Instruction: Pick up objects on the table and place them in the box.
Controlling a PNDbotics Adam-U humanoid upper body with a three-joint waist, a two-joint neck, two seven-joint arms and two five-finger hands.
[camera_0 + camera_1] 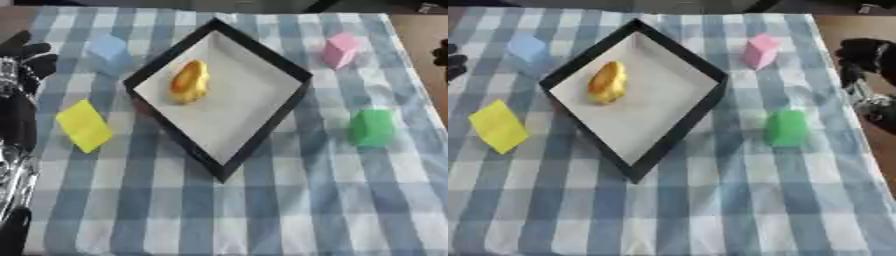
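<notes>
A black-rimmed box [262, 131] with a white floor sits cornerwise in the middle of the checked cloth. A yellow-orange rounded object [189, 82] lies inside it near the upper left wall. On the cloth around it are a light blue block [108, 50], a yellow block [83, 125], a pink block [339, 49] and a green block [374, 127]. My left hand [24, 56] stands at the left edge, fingers up and relaxed, holding nothing, left of the blue block. My right hand [866, 54] hangs off the table's right edge, beyond the pink block.
The blue-and-white checked cloth [262, 215] covers the table. A brown surface [850, 27] shows past the cloth's right edge. My left forearm [13, 150] runs down the left edge beside the yellow block.
</notes>
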